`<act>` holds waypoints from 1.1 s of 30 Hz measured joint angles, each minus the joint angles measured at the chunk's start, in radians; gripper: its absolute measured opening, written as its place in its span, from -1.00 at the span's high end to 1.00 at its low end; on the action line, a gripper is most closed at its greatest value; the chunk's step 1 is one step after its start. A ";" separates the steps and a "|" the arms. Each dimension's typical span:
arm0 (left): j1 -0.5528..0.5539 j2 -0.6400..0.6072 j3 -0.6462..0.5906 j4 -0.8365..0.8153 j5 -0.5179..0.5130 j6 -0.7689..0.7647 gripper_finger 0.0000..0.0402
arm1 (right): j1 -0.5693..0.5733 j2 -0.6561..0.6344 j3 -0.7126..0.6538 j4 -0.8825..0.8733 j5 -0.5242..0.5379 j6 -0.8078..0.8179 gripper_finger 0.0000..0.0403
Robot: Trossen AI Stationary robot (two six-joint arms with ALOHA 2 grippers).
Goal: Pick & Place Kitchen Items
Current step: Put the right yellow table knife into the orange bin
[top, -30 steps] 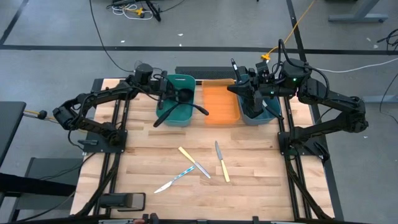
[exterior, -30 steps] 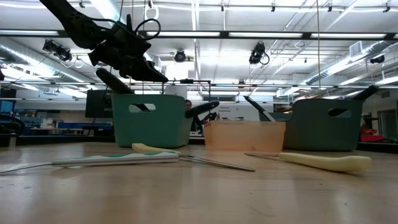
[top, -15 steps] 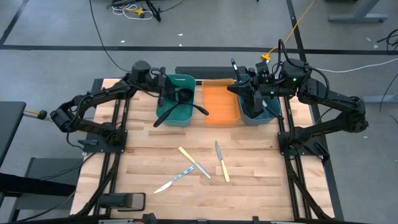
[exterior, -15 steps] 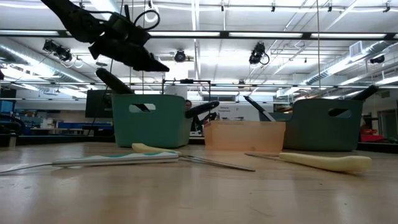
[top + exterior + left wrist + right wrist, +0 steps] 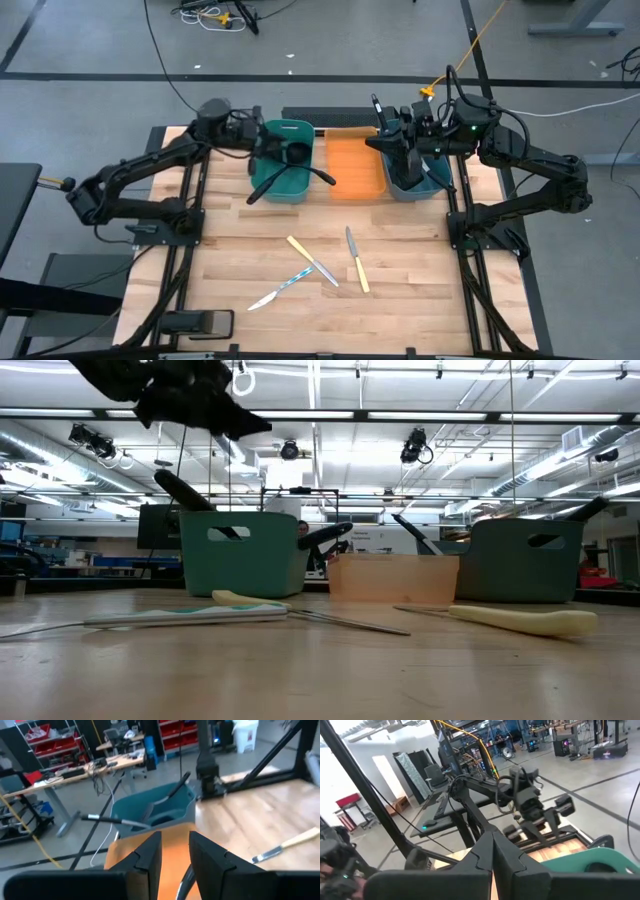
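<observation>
1. Left gripper (image 5: 252, 134) raised above the table at the far left corner of the left teal bin (image 5: 284, 160); fingers (image 5: 150, 854) a little apart with nothing between them, orange showing through the gap in the left wrist view.
2. Right gripper (image 5: 392, 138) over the right teal bin (image 5: 420, 180) at the far right of the table; fingers (image 5: 482, 855) pressed together, nothing held.
3. Orange tray (image 5: 357, 167) between the two bins, touching or just beside each.
4. Black ladles and spatulas (image 5: 290, 170) standing and leaning in the left teal bin, one handle sticking out over the near left rim, another over the right rim toward the tray.
5. Dark utensils (image 5: 165, 802) also in the right teal bin, handles tilted above the rim.
6. Three knives lying loose on the wooden table (image 5: 400, 260), near side, centre: a pale yellow-handled knife (image 5: 302, 250) pointing near-right, a second pale yellow-handled knife (image 5: 358, 268) just right of it with its blade toward the far side, and a light-blue-handled knife (image 5: 283, 286) nearest the front, its handle end meeting the first knife's blade.
7. In the low view, knives flat on the tabletop in front of the bins, left arm's gripper (image 5: 200, 400) high at upper left.
</observation>
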 joint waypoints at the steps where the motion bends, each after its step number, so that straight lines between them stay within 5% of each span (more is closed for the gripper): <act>1: -0.008 -0.013 0.000 0.000 0.000 -0.016 0.48 | 0.000 0.000 0.000 0.000 0.000 -0.010 0.98; 21: -0.233 -0.149 0.000 0.037 -0.073 -0.220 0.48 | 0.009 0.000 0.000 -0.011 0.008 -0.181 0.98; 29: -0.295 -0.170 0.001 0.082 -0.244 -0.357 0.61 | 0.071 0.000 0.000 -0.144 0.237 -0.215 0.98; 33: -0.309 -0.189 0.001 0.079 -0.248 -0.384 0.77 | 0.136 0.000 0.000 -0.155 0.343 -0.245 0.98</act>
